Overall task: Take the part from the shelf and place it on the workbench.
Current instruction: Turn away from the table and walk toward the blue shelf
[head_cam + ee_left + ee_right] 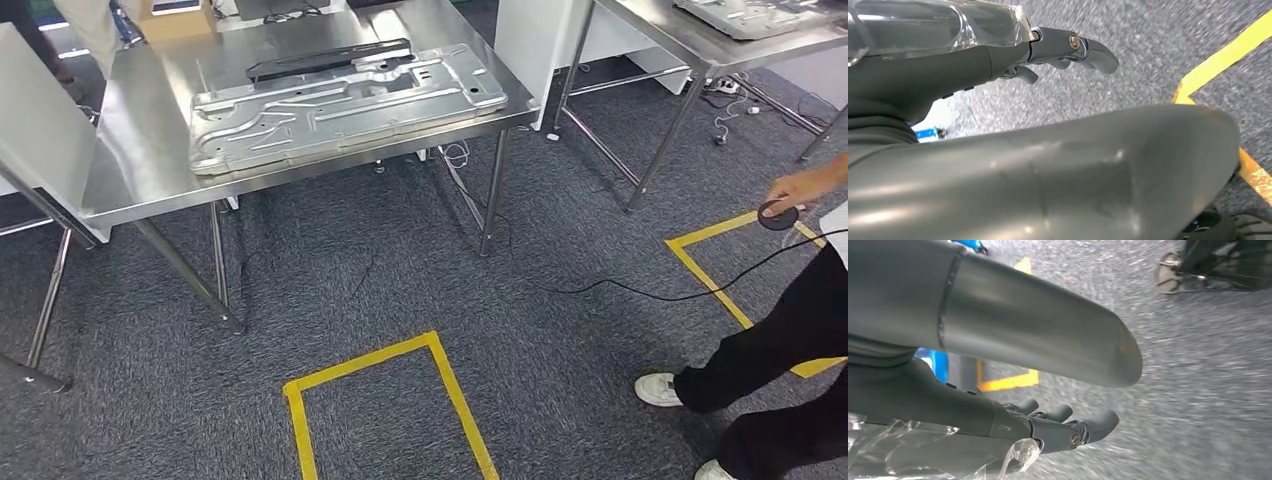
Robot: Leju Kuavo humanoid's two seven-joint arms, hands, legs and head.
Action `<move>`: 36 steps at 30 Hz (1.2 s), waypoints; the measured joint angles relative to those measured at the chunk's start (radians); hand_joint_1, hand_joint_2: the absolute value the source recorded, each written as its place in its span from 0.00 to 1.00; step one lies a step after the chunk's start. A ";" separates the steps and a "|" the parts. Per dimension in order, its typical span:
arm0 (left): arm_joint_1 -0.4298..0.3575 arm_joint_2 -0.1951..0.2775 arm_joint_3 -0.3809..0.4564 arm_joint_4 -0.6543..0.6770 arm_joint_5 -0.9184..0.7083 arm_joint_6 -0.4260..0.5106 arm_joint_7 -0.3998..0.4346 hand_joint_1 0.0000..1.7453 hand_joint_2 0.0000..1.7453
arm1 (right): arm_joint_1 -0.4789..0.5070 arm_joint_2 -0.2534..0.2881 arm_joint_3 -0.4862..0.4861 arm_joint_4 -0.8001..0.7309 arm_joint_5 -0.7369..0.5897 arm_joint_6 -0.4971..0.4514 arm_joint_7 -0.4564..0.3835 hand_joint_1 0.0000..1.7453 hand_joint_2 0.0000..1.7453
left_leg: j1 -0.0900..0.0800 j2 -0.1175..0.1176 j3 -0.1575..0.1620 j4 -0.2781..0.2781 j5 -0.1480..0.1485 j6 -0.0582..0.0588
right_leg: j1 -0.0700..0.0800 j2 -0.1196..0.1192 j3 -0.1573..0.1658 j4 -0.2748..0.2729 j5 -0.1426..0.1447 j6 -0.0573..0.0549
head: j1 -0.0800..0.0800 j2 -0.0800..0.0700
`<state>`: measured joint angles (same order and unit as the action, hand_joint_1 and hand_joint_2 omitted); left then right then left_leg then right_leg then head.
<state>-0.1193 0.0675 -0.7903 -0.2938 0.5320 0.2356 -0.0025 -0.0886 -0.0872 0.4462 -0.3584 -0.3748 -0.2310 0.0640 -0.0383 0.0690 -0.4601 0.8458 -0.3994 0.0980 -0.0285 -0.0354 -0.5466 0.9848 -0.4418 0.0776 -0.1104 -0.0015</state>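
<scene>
- Lying flat on the steel workbench (140, 150), the large stamped metal part (340, 105) covers less than half of the tabletop, its long side running across the bench.
- Just behind the part on the same workbench lies a long black bar (330, 58), touching or nearly touching the part's far edge; which of the two cannot be told.
- At the workbench's far corner sits a cardboard box (178, 22), well apart from the part.
- On the grey carpet (400, 270) in front of the workbench, yellow tape (450, 385) marks an open-ended rectangle.
- To the right of the workbench stands a second steel table (700, 45) bearing another metal panel (740, 15).
- Near that table's front, a person (790, 340) in black trousers and white shoes stands beside a further yellow outline, one hand holding a small dark round object (780, 213) with a black cable (640, 293) trailing across the carpet toward the workbench.
- The left hand (1058, 50) hangs over the carpet beside a strip of yellow tape, fingers loosely extended and slightly apart, holding nothing.
- The right hand (1063, 425) likewise hangs above the carpet, fingers stretched out with gaps between them and nothing in its grasp.
</scene>
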 joint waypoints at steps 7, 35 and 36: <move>-0.008 0.003 -0.013 0.000 0.006 0.009 -0.003 0.00 0.00 | -0.002 0.032 -0.008 0.043 0.000 0.001 -0.025 0.00 0.00 | 0.005 -0.005 -0.029 0.086 -0.064 -0.032 | -0.001 0.016 0.041 -0.099 0.034 -0.041 | -0.002 0.000; -0.012 0.011 -0.047 -0.002 0.025 0.018 -0.005 0.00 0.00 | -0.011 0.068 -0.011 0.101 -0.020 0.014 -0.007 0.00 0.00 | 0.030 0.028 0.000 0.029 -0.020 -0.053 | -0.011 0.003 0.028 -0.077 0.024 -0.014 | -0.004 0.000; -0.012 0.011 -0.047 -0.002 0.025 0.018 -0.005 0.00 0.00 | -0.010 0.068 -0.011 0.102 -0.020 0.014 -0.006 0.00 0.00 | 0.033 0.019 -0.004 0.039 -0.031 -0.056 | -0.010 0.013 0.025 -0.075 0.025 -0.019 | -0.004 0.000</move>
<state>-0.1317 0.0785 -0.8374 -0.2960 0.5571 0.2537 -0.0072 -0.0984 -0.0190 0.4348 -0.2566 -0.3950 -0.2172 0.0577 -0.0054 0.0883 -0.4643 0.8852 -0.4305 0.0419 -0.0389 -0.0221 -0.5220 0.9095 -0.4164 0.0590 -0.1149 -0.0018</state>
